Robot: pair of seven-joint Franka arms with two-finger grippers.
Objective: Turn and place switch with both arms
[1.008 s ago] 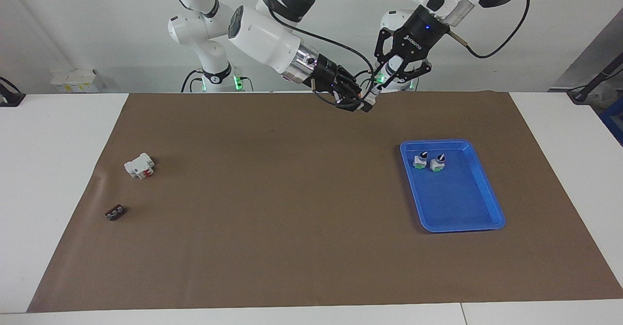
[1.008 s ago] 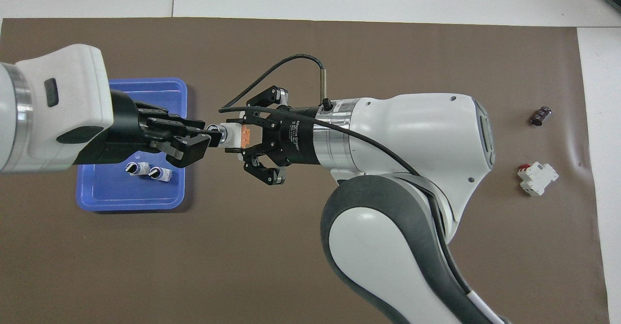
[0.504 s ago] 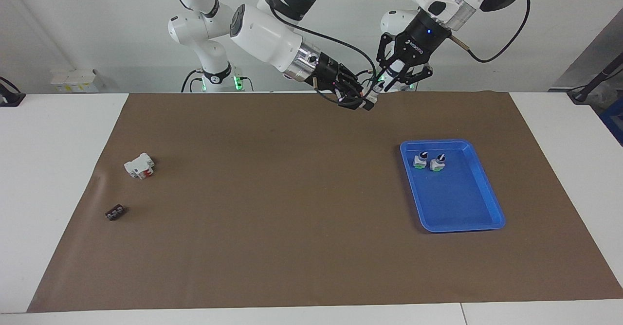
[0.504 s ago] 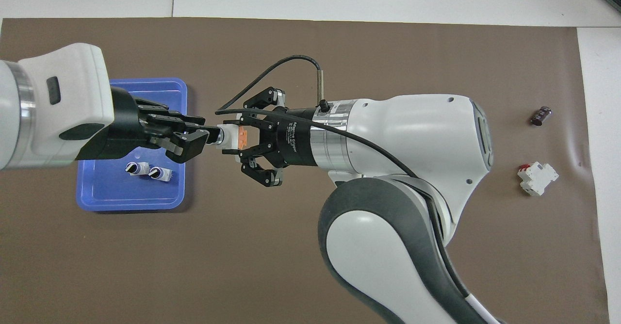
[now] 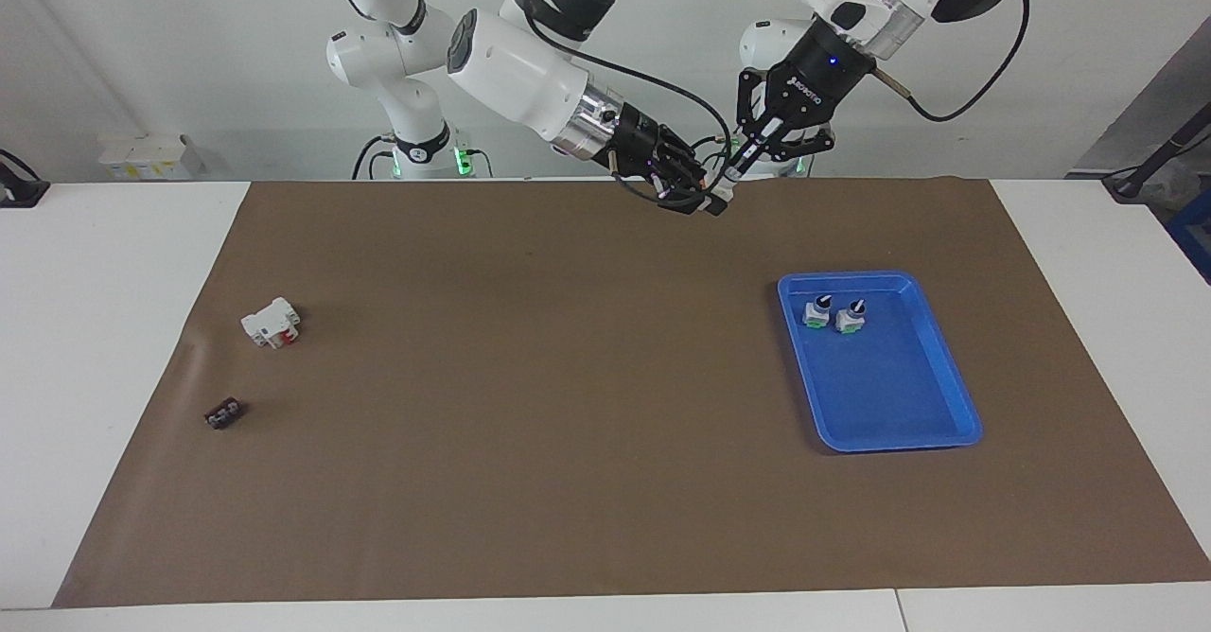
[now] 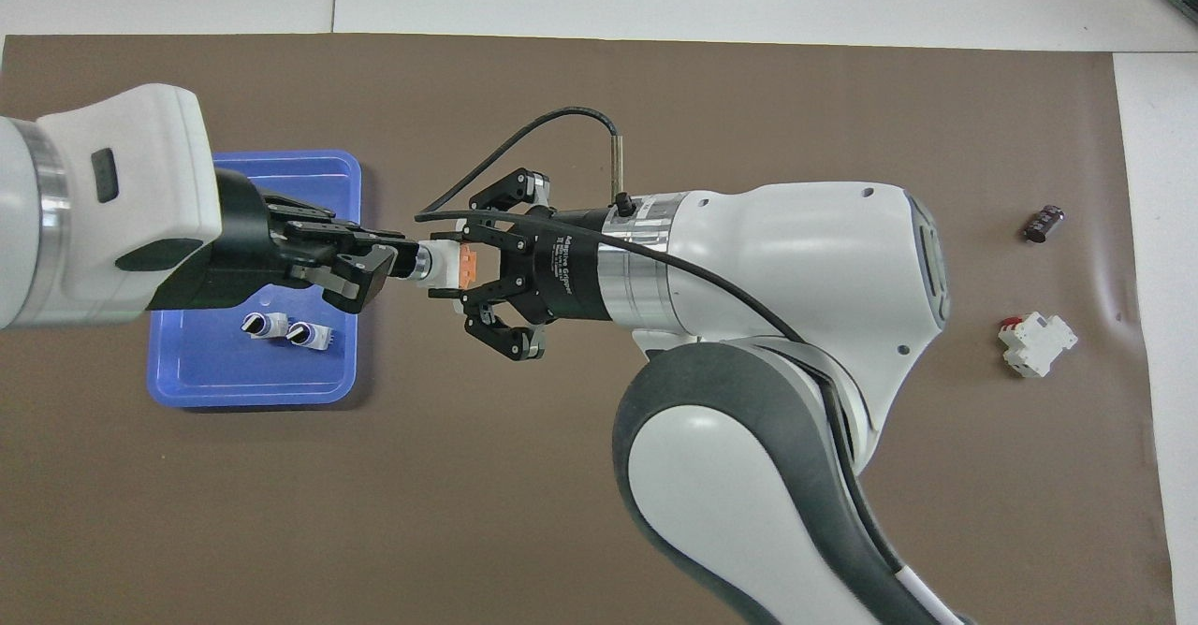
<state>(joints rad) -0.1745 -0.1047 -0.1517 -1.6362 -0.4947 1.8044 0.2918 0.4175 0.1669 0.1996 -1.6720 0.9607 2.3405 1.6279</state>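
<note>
Switch midair, clamped between left gripper, right gripper

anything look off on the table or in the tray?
Nothing stands out. Two switches stand upright side by side in the blue tray, at the end nearer the robots. The white block with a red part and the small black piece lie on the brown mat, neither damaged.

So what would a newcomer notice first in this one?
The two black grippers meeting in mid-air over the brown mat: the right gripper holds a small white-grey switch with an orange patch, the left gripper shut on its knob. Next, the blue plastic tray with two similar switches.
</note>
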